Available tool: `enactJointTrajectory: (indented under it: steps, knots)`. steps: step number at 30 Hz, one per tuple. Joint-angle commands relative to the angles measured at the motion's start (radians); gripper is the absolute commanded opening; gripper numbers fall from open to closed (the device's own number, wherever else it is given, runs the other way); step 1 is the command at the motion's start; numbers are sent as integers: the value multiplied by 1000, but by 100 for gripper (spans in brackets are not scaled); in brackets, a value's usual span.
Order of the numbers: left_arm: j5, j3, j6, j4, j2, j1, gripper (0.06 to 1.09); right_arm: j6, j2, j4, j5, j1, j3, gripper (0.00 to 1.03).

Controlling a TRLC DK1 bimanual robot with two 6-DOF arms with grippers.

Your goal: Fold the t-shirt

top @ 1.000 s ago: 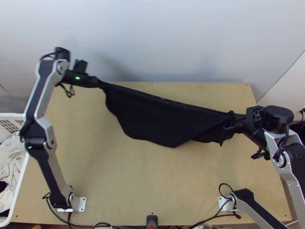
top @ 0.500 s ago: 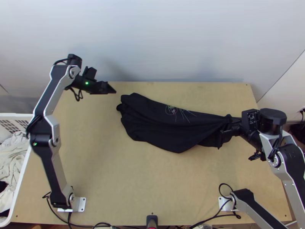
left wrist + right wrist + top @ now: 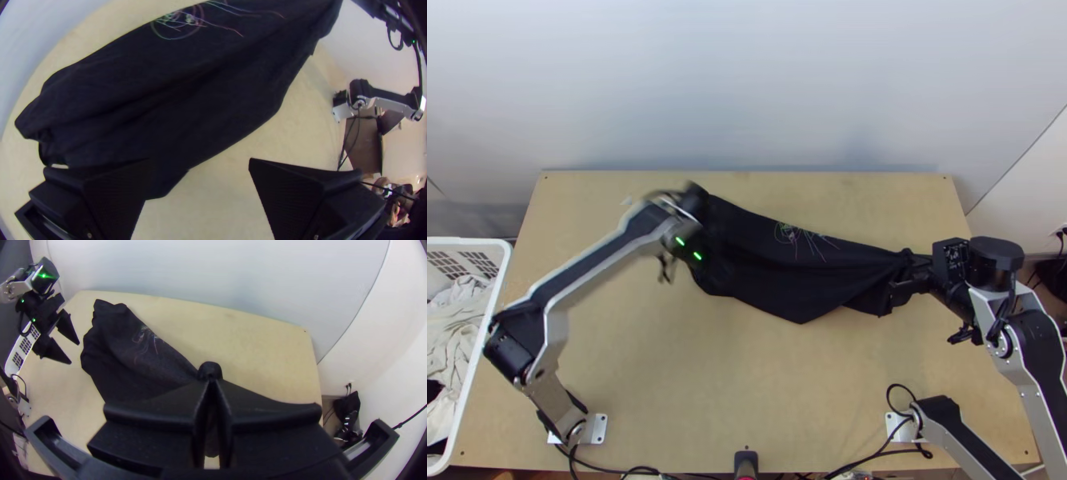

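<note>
The black t-shirt (image 3: pixel 779 264) lies on the light wooden worktop (image 3: pixel 747 376) as a long, uneven shape with loose folds, between the two grippers. The right gripper (image 3: pixel 902 276) is at its narrow end. In the right wrist view, the fingers (image 3: pixel 151 406) are closed on this end; the cloth is gathered tightly where they pinch it, and a small dark lump of it stands out just beyond their tips. From these fingers, the shirt becomes wider toward the left arm. Which part of the shirt they pinch, I cannot tell.

The left gripper (image 3: pixel 699 254) is at the other, wider end, rather blurred in the top view. In the left wrist view, its fingers (image 3: pixel 120 191) are widely open, with pale worktop between them. The cloth is spread ahead of them, and one finger partly covers its edge. A thin, colourful line drawing (image 3: pixel 803 236) on the shirt lies between the two pairs of fingers. A white basket (image 3: pixel 497 276) with pale clothes (image 3: pixel 455 328) stands well apart from the left fingers, at the left arm's side.
</note>
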Motion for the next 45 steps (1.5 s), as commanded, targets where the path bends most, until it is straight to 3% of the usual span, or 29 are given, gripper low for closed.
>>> enactJointTrajectory:
  steps: [1,15,29,38,45]
  knots:
    - [-157,-52,-70,66,26,-242,104,-3,-30,-11,0,-24,-19,3]
    - [-242,-4,-109,132,195,-298,103,-3,-35,-11,0,-38,-9,3]
    - [-247,36,-130,166,261,-258,88,-3,-41,-20,0,-42,-13,3]
    - [-247,33,-135,186,286,-225,70,-3,-41,-23,0,-41,-9,3]
    - [-232,33,-141,209,287,-202,35,-3,-46,-37,0,-41,-7,3]
